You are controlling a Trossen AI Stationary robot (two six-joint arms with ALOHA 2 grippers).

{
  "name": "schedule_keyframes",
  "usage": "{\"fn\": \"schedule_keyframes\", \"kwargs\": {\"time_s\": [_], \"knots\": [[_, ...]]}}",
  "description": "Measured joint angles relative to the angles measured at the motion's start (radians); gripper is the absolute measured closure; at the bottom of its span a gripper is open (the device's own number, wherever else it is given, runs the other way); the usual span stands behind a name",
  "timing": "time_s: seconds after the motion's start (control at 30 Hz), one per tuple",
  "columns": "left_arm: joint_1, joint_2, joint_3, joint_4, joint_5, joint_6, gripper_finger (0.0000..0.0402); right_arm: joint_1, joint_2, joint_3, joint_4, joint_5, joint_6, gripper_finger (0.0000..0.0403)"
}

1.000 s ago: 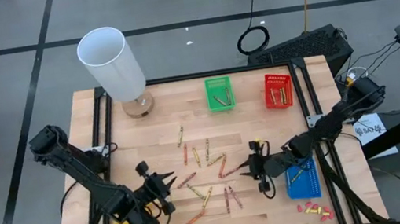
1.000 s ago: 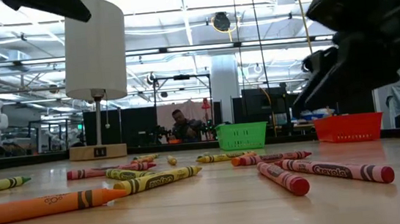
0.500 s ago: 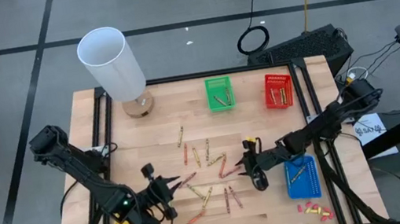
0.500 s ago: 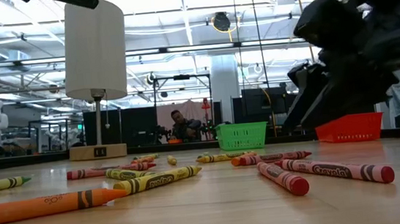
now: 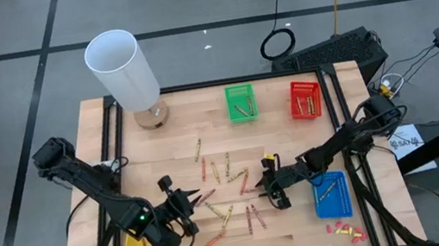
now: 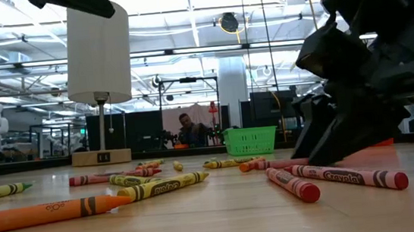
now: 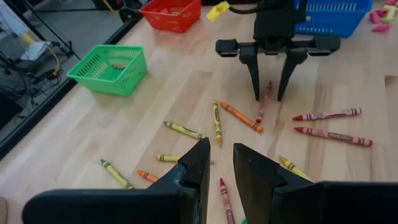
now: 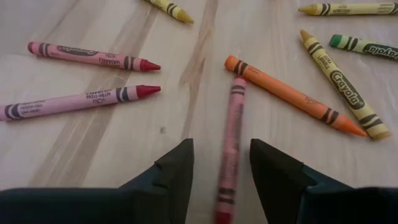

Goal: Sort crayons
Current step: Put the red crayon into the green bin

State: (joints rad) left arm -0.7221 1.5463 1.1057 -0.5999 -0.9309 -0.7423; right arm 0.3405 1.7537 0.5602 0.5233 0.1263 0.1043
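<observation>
Because its parted fingers straddle a red crayon (image 8: 231,134) right of centre in the overhead picture, the right gripper (image 5: 272,187) seems ready to pinch; the left gripper (image 5: 186,205), lower left, hovers empty, fingers slightly apart

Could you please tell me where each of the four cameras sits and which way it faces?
High view: overhead, straight down on the table; both arms show.
Low view: at tabletop height, level across the crayons into the room; right arm looms.
Left wrist view: behind the left gripper, facing the right gripper.
Right wrist view: looks down past the open right gripper at a red crayon between its fingers.
Shared: the green basket shows in high, low and left wrist views.
</observation>
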Motion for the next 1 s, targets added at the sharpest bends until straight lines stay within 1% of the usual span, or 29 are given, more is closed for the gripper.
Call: {"fn": "schedule_keyframes", "kwargs": {"time_s": [0.13, 0.23, 0.33, 0.5, 0.53, 0.77, 0.87, 1.0], "knots": [[0.015, 0.000, 0.000, 0.000, 0.018, 0.000, 0.0325, 0.000, 0.004, 0.000, -0.004, 0.000, 0.000, 0.0276], [0.023, 0.000, 0.000, 0.000, 0.020, 0.000, 0.0325, 0.000, 0.003, 0.000, -0.007, 0.000, 0.000, 0.0298], [0.024, 0.000, 0.000, 0.000, 0.022, 0.000, 0.0325, 0.001, 0.003, 0.000, -0.009, 0.000, 0.000, 0.0327], [0.023, 0.000, 0.000, 0.001, 0.043, -0.001, 0.0325, 0.001, 0.004, 0.000, -0.012, 0.003, -0.001, 0.0387], [0.023, 0.000, 0.000, 0.001, 0.047, -0.001, 0.0325, 0.001, 0.004, 0.000, -0.012, 0.003, -0.005, 0.0393], [0.021, 0.000, 0.000, 0.001, 0.062, -0.003, 0.0325, 0.001, -0.013, 0.000, -0.026, 0.002, -0.044, 0.0391], [0.021, 0.000, 0.000, 0.004, 0.062, -0.002, 0.0325, 0.004, -0.065, -0.004, -0.081, -0.002, -0.079, 0.0397], [0.021, 0.001, 0.000, 0.022, 0.062, 0.015, 0.0325, 0.010, -0.168, -0.006, -0.173, -0.001, -0.134, 0.0400]]}}
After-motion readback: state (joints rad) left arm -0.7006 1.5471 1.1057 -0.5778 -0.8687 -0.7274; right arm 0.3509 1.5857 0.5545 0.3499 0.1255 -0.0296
